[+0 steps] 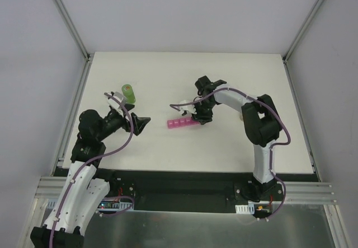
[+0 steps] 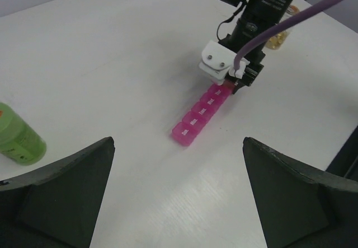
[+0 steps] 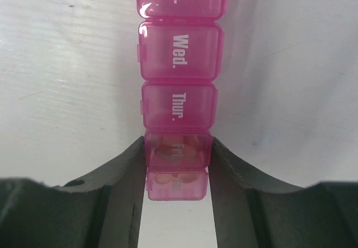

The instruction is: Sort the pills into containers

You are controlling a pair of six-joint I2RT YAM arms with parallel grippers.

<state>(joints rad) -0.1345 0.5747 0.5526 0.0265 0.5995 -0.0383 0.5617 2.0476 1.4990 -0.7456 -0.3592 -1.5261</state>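
Item: containers (image 3: 178, 105), a pink strip of lidded day compartments, lay flat on the white surface (image 2: 112, 63) near its middle.

Contents: tan pills (image 3: 168, 146) showed through the tinted lids of the "Fri." cell and the end cell below it. The "Wed." and "Thur." cells showed no pills through their lids. The cells beyond them could not be judged.

Right claw (image 3: 179, 147): clenched on the containers, with a finger pressed against each side of the strip at the "Fri." cell.

Left claw (image 2: 179, 144): released and spread wide. It was well apart from the strip, faced it, and held nothing.

Also present: a green bottle (image 2: 19, 136) stood to the left. A clear bottle (image 2: 279, 32) with tan contents stood behind the right arm.

Progress, as judged: partly done. Two cells at one end appeared to be filled. The other cells seemed left to fill, and stock remained in the clear bottle.
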